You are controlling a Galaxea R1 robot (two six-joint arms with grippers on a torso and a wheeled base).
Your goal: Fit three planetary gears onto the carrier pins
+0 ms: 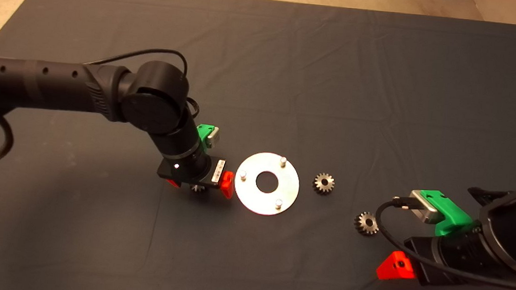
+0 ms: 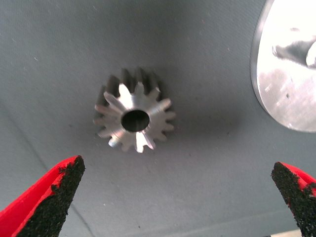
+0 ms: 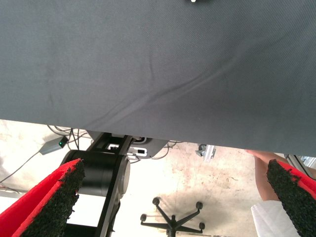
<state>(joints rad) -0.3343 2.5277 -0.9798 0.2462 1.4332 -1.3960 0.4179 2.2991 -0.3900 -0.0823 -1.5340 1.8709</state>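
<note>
From above, the left gripper [image 1: 198, 184] hangs low over the dark mat [image 1: 293, 64], just left of the round metal disc [image 1: 266, 183] with its three upright pins [image 1: 283, 159]. A gear [image 1: 197, 188] peeks out beneath that gripper. Two more gears lie on the mat to the disc's right, one [image 1: 323, 183] near its rim and the other [image 1: 367, 223] farther off, near the right gripper [image 1: 397, 265] waiting at the lower right edge. The left wrist camera shows the gear [image 2: 134, 117] lying flat between the widely spread fingers [image 2: 52, 197], untouched, with the disc's edge [image 2: 281, 94] beside it. The right wrist camera shows its fingers [image 3: 54, 197] spread apart over the mat's edge, with floor, a chair base [image 3: 173, 219] and a person's leg [image 3: 269, 175] beyond.
</note>
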